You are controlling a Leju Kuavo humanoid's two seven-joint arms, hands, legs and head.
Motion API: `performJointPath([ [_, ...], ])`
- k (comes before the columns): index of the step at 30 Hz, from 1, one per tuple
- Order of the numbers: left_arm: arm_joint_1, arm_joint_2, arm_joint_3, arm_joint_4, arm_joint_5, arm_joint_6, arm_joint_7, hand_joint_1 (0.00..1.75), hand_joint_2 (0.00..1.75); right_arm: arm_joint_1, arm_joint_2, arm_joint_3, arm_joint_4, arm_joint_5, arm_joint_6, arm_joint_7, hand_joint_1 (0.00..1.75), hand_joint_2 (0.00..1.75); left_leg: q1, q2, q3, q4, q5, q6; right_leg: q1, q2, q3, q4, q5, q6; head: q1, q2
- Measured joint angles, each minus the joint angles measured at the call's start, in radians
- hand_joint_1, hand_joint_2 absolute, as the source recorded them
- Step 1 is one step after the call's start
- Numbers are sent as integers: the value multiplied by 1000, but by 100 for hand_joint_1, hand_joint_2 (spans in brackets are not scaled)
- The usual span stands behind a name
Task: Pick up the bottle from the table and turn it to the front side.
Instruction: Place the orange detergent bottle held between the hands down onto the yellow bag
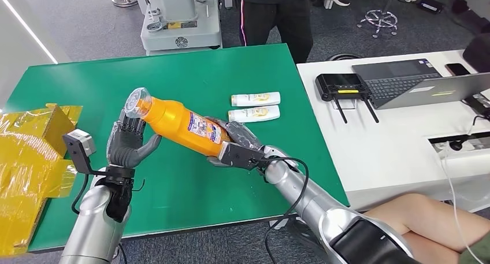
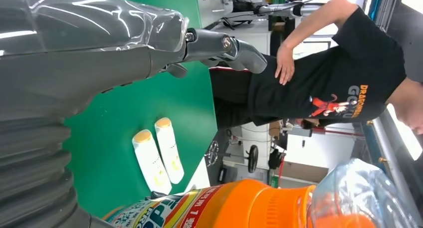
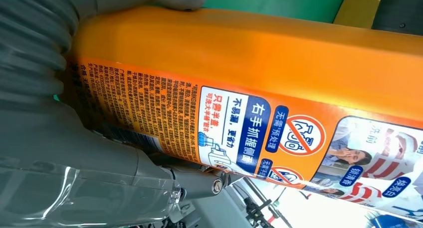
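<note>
**Orange bottle held above the green table, right hand at its base**

Surroundings: green table (image 1: 190, 73) with two small white tubes (image 1: 255, 106) lying side by side, parallel, toward its far right part; they lie beyond the bottle and apart from it. Crumpled yellow packaging (image 1: 29, 154) sits at the table's left edge. A white desk (image 1: 393, 154) adjoins on the right, carrying a black router (image 1: 340, 86) and an open laptop (image 1: 416, 82). A person in dark clothes (image 1: 277, 15) stands past the far edge of the table; bare legs show at the lower right of the head view. A grey machine base (image 1: 179, 21) stands on the floor behind the table. Nothing lies between the hands and the bottle.

Bottle: the orange bottle (image 1: 185, 122) is lifted clear of the table surface and tilted, its clear cap pointing up and to the left, base down to the right. A printed label with blue, white and red panels wraps its lower body; the right wrist view shows dense text and round warning symbols on it.

Hands: the right hand (image 1: 234, 145) is wrapped around the bottle's lower end, fingers closed against the label. The left hand (image 1: 132, 140) is upright under the neck, fingers spread and raised beside the cap; whether they touch the bottle cannot be told.
</note>
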Motion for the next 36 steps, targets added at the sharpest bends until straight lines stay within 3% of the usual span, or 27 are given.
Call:
performJointPath([
  [9,5,-25,-23,-41,-148,207,-61,0,175,2,16,-23,2,-19,-53,6,175,175,0,0,0,0,0,0,0,0,0,0,0,0,0,0],
  [23,1,-76,-70,-53,-134,212,-55,0,175,-37,85,-59,15,-24,-57,28,175,175,0,0,0,0,0,0,0,0,0,0,0,0,0,0],
  [36,-2,-81,-91,-53,-101,211,-42,0,175,-47,92,-57,33,49,-47,56,175,175,0,0,0,0,0,0,0,0,0,0,0,0,0,0],
])
